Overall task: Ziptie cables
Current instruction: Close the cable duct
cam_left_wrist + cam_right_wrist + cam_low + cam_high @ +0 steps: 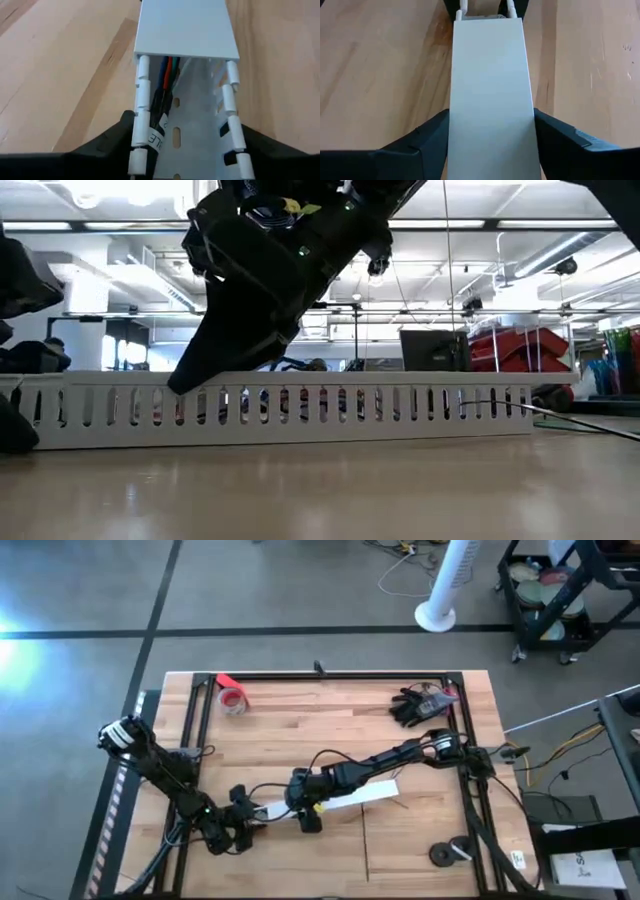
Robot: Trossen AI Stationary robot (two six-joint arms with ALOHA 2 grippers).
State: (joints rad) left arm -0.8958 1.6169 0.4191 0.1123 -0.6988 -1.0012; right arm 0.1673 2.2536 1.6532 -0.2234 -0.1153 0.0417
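A slotted white plastic duct (186,60) (smooth lid, open end) is clamped by the left gripper (185,150) and right gripper (492,145); thin coloured cables (167,75) are seen inside.

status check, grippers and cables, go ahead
Left gripper shut on duct open end. Right gripper shut on duct's lid. Cables lie inside duct, under lid. Ziptie sticks out of duct's side.

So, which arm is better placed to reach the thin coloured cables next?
Probably the left. Its gripper straddles the open end of the white slotted plastic duct, where the blue, red and green cables show. The right gripper straddles the duct's flat white cover, which hides them.
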